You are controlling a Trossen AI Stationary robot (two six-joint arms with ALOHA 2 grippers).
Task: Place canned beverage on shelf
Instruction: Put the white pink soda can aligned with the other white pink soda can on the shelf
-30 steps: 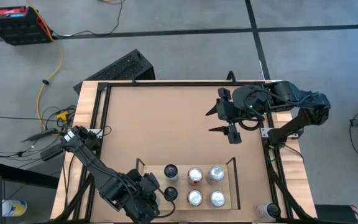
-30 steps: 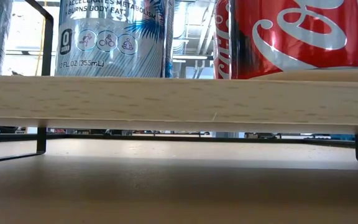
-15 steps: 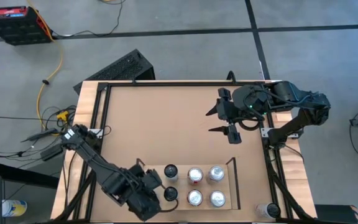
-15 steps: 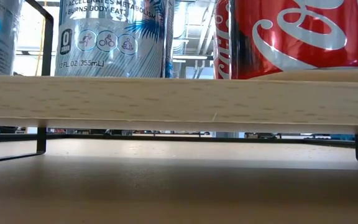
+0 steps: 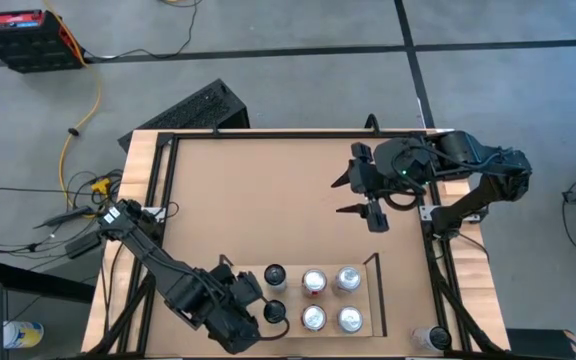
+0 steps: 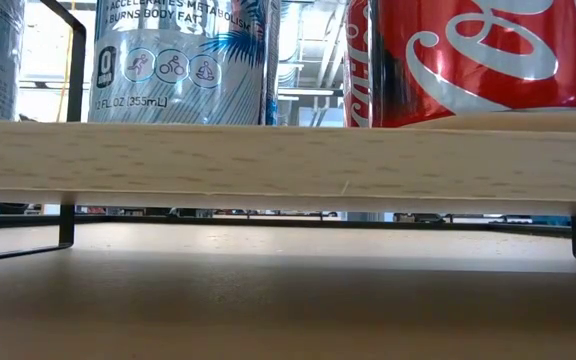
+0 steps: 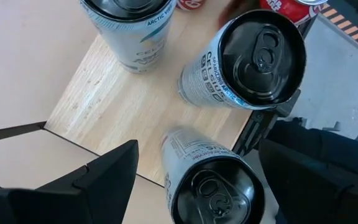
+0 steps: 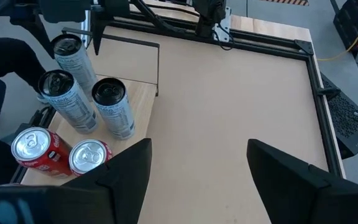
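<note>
Motion over the last second has been small: my left arm has eased a little away from the shelf's left end and then settled, with the fingers no wider or narrower than before. My left gripper (image 7: 197, 168) stands wide open and holds nothing; the black-topped Celsius can (image 7: 211, 186) stands upright between my two fingers, free of both as far as I can see. It rests on the pale wood shelf (image 7: 123, 106), right at the end by the black rail, with two more Celsius cans (image 7: 253, 56) beside it and red cans beyond. I judge this can placed, so what remains for me is to back clear without clipping it. Well off to the right, my right gripper (image 5: 338, 196) waits over bare tabletop, also open and empty.
</note>
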